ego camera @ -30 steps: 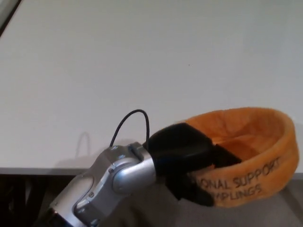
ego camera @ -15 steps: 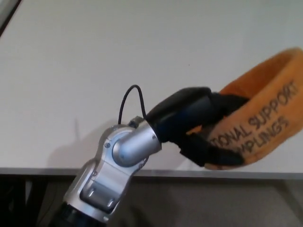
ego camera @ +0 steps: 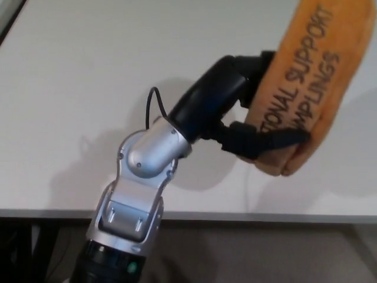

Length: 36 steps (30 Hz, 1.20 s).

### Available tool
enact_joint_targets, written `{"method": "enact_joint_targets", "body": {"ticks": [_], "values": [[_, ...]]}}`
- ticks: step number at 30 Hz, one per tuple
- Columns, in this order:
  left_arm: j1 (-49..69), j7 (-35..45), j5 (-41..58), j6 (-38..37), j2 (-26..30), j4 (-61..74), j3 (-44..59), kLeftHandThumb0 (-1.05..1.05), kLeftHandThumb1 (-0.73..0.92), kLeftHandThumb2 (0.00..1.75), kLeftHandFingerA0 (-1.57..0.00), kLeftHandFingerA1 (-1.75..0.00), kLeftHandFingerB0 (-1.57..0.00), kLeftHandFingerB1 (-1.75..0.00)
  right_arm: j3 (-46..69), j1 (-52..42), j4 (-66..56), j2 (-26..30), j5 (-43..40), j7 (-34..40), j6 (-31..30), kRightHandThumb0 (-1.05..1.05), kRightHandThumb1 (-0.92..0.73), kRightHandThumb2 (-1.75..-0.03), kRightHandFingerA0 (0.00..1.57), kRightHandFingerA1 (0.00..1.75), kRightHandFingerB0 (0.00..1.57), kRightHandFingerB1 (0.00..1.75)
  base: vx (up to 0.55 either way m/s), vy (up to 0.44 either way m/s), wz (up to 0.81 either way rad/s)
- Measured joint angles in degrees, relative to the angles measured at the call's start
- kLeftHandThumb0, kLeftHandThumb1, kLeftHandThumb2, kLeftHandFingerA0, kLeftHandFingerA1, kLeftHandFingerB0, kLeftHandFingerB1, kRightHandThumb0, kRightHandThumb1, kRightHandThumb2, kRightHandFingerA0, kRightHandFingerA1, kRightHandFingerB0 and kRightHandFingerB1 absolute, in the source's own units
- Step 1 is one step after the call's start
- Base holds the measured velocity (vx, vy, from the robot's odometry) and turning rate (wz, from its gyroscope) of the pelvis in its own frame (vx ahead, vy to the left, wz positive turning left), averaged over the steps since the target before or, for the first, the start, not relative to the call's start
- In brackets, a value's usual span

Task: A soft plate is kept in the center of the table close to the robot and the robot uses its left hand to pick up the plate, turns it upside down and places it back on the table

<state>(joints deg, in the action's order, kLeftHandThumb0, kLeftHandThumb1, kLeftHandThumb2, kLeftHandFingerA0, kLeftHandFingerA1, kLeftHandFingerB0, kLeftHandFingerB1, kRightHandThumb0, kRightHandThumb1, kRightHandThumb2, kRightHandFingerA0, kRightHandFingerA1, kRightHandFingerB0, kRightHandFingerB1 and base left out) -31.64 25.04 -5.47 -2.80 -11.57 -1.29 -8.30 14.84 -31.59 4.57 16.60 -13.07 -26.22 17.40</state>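
My left hand (ego camera: 235, 106) is shut on the soft orange plate (ego camera: 312, 76), gripping its near rim between thumb and fingers. The plate hangs in the air over the white table (ego camera: 88, 88), tipped nearly on edge, so its outer side with black lettering faces me. Its upper end runs out of the picture at the top right. The silver wrist and forearm (ego camera: 138, 177) rise from the lower left. My right hand is not in view.
The table's front edge (ego camera: 59, 212) crosses the bottom of the picture, with dark floor below it. A dark strip (ego camera: 7, 17) shows at the table's far left corner.
My left arm has lifted the plate up and away from the table's front edge and rolled it from lying open side up to standing nearly on edge.
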Motion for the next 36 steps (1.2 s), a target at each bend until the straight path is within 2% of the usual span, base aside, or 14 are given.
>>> {"method": "enact_joint_targets", "body": {"ticks": [1, 2, 5, 7, 14, 15, 17, 18, 22, 24, 30, 31, 33, 36], "values": [[-0.04, -0.03, 0.73, 0.28, -0.37, -0.16, 0.59, -0.38, 0.66, 0.62, -0.96, -1.75, -0.65, -1.75, 0.0, 0.01, 0.0, 0.0, 0.0, 0.0, 0.0, -0.7, -0.72, -1.08, 0.43, 0.57, 0.27, 0.48, 0.0, 0.0, 0.0], [-0.04, -0.07, 1.42, 0.55, -0.73, -0.32, 1.14, -0.49, 0.48, 0.9, -1.22, -1.44, -0.99, -1.33, -0.01, 0.01, 0.0, 0.0, 0.0, 0.0, 0.0, -0.72, -0.89, -0.68, 0.5, 0.44, 0.37, 0.33, 0.0, 0.0, 0.0], [-0.04, -0.22, 4.03, 1.65, -2.52, -1.12, 3.54, -0.38, 0.68, 0.62, -0.98, -1.75, -0.67, -1.75, -0.02, 0.02, 0.0, 0.0, 0.0, -0.01, 0.0, -0.72, -0.73, -1.08, 0.44, 0.56, 0.26, 0.47, 0.0, 0.0, 0.0], [0.02, -0.33, 5.79, 2.37, -3.37, -1.63, 5.06, -0.37, 0.67, 0.61, -0.98, -1.75, -0.68, -1.75, -0.03, 0.03, -0.01, 0.0, 0.0, -0.01, 0.0, -0.71, -0.9, -0.68, 0.51, 0.42, 0.37, 0.32, 0.0, 0.0, 0.0], [0.91, -1.18, 11.35, 4.39, -4.0, -3.4, 10.3, -0.49, 0.5, 0.9, -1.27, -1.49, -1.03, -1.36, -0.03, 0.04, -0.01, 0.0, 0.0, 0.0, 0.0, -0.7, -0.73, -1.07, 0.45, 0.57, 0.3, 0.49, 0.0, 0.0, 0.0], [1.22, -1.42, 12.37, 4.71, -4.22, -3.82, 11.44, -0.4, 0.71, 0.61, -1.02, -1.75, -0.7, -1.75, -0.03, 0.04, -0.01, 0.0, 0.0, 0.0, 0.0, -0.71, -0.9, -0.68, 0.52, 0.45, 0.39, 0.33, 0.0, 0.0, 0.0], [1.71, -1.79, 13.85, 5.27, -4.6, -4.46, 12.98, -0.49, 0.5, 0.89, -1.27, -1.49, -1.01, -1.35, -0.04, 0.05, -0.01, 0.0, 0.0, 0.0, 0.0, -0.73, -0.75, -1.09, 0.46, 0.57, 0.31, 0.49, 0.0, 0.0, 0.0], [1.77, -1.85, 14.07, 5.36, -4.65, -4.55, 13.22, -0.34, 0.68, 0.62, -0.99, -1.75, -0.67, -1.75, -0.04, 0.06, -0.01, 0.0, 0.0, 0.0, 0.0, -0.71, -0.9, -0.68, 0.52, 0.44, 0.38, 0.33, 0.0, 0.0, 0.0], [2.81, -3.06, 17.77, 6.34, -5.58, -6.25, 17.04, -0.33, 0.68, 0.61, -0.99, -1.75, -0.6, -1.75, -0.04, 0.11, -0.02, 0.0, 0.0, 0.0, 0.0, -0.69, -0.72, -1.07, 0.44, 0.57, 0.31, 0.49, 0.0, 0.0, 0.0], [3.29, -3.75, 19.29, 6.75, -6.03, -6.86, 18.66, -0.32, 0.68, 0.61, -0.99, -1.75, -0.59, -1.75, -0.04, 0.12, -0.02, 0.0, 0.0, 0.0, 0.0, -0.71, -0.89, -0.68, 0.52, 0.44, 0.39, 0.33, 0.0, 0.0, 0.0], [3.8, -6.83, 24.26, 7.45, -6.33, -9.07, 23.74, -0.29, 0.7, 0.6, -0.97, -1.75, -0.52, -1.75, -0.04, 0.17, -0.04, 0.0, 0.01, 0.0, 0.0, -0.7, -0.73, -1.08, 0.44, 0.57, 0.3, 0.49, 0.0, 0.0, 0.0], [3.83, -7.36, 24.91, 7.52, -6.34, -9.33, 24.46, -0.36, 0.51, 0.88, -1.27, -1.48, -0.68, -1.15, -0.04, 0.18, -0.05, 0.0, 0.01, 0.0, 0.0, -0.71, -0.91, -0.67, 0.52, 0.45, 0.38, 0.34, 0.0, 0.0, 0.0], [3.87, -8.87, 26.62, 7.68, -6.34, -10.04, 26.28, -0.23, 0.66, 0.64, -0.98, -1.75, -0.4, -1.43, -0.04, 0.23, -0.06, 0.0, 0.01, 0.01, 0.0, -0.72, -0.9, -0.68, 0.52, 0.44, 0.39, 0.33, 0.0, 0.0, 0.0], [3.9, -10.9, 28.73, 7.8, -6.34, -10.78, 28.48, -0.23, 0.66, 0.72, -1.02, -1.75, -0.48, -0.88, -0.04, 0.34, -0.09, 0.0, 0.01, 0.02, -0.01, -0.7, -0.72, -1.08, 0.46, 0.57, 0.3, 0.49, 0.0, 0.0, 0.0]]}}
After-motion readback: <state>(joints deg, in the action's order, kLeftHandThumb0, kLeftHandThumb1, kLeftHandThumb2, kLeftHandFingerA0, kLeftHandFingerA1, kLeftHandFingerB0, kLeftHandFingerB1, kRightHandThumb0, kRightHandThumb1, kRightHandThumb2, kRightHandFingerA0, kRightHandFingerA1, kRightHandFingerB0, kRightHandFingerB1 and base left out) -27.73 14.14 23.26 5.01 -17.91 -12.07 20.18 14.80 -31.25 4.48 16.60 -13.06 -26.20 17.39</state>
